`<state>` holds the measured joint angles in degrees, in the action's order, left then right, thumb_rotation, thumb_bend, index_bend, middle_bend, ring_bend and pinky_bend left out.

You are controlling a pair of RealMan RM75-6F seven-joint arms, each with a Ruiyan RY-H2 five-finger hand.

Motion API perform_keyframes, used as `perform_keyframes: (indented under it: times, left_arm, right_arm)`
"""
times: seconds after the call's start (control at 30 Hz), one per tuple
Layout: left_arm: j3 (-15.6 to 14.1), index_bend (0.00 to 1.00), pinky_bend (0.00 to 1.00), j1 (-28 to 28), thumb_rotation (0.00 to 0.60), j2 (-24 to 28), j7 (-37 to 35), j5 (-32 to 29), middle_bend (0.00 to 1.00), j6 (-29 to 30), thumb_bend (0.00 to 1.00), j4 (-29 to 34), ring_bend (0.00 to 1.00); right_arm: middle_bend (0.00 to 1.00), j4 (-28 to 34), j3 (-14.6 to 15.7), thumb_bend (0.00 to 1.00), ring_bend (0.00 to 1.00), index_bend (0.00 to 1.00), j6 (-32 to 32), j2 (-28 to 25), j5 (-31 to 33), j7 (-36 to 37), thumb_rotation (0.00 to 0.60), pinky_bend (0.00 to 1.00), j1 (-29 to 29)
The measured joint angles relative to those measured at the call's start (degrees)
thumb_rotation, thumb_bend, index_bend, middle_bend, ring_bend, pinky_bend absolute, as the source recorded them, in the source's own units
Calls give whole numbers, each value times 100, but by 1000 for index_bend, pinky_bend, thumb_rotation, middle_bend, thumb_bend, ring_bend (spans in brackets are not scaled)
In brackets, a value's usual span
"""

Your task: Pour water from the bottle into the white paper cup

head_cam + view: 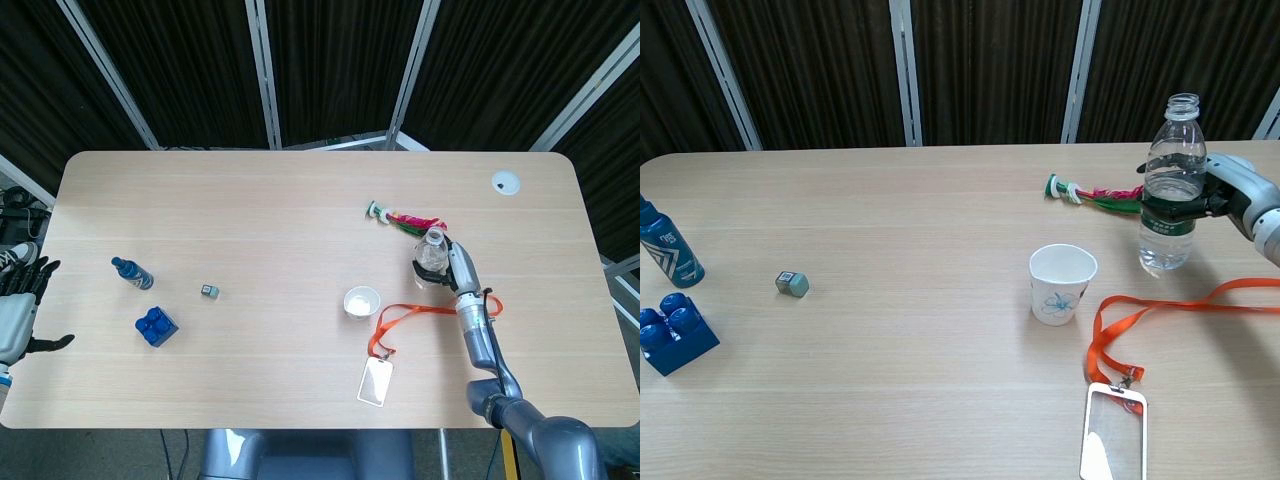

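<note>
Gripping the uncapped bottle (1169,205) upright, the right hand (1230,195) stood right of the cup (1061,285); left hand (18,310) spread, holding nothing.

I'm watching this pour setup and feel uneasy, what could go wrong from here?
The bottle has no cap, so the right hand tilting it before it is over the paper cup could wet the table. The light cup may tip if bumped. The orange lanyard beside the cup could get splashed.
</note>
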<state>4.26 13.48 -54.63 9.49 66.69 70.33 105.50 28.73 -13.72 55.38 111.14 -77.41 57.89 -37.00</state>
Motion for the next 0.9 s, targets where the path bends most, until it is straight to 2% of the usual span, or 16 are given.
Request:
perform_keyframes:
  times: [0.27, 0.43, 0.5, 0.67, 0.77, 0.83, 0.9]
  left_arm:
    - [-4, 0, 0, -2, 600, 6, -20, 14, 0, 2, 44, -2, 0]
    - [-6, 0, 0, 1, 600, 7, -23, 13, 0, -4, 42, -3, 0]
    - [-7, 0, 0, 4, 600, 6, -30, 8, 0, -18, 42, -4, 0]
    - [-11, 0, 0, 17, 600, 6, -36, 10, 0, -43, 43, -8, 0]
    - [-16, 0, 0, 15, 600, 10, -46, 34, 0, -40, 44, -1, 0]
    - [-21, 0, 0, 13, 600, 21, -67, 58, 0, -40, 44, 13, 0]
    - [-27, 0, 0, 7, 600, 36, -89, 88, 0, -33, 45, 27, 0]
  right_arm:
    - [302, -34, 15, 230, 284, 171, -72, -11, 4, 105, 600, 270, 29]
    - [211, -51, 10, 48, 214, 72, -80, -26, 9, 154, 600, 248, 43]
    - [188, -50, 5, 11, 188, 51, -89, -38, 15, 184, 600, 238, 50]
    - [166, 21, 5, 1, 165, 33, -223, -142, 39, 301, 600, 220, 78]
    - [115, 72, 14, 0, 105, 8, -270, -234, 52, 340, 600, 145, 126]
    - [32, 134, 66, 0, 24, 0, -310, -310, 12, 366, 600, 35, 143]
    - [0, 250, 201, 0, 0, 0, -425, -455, -97, 390, 600, 0, 153]
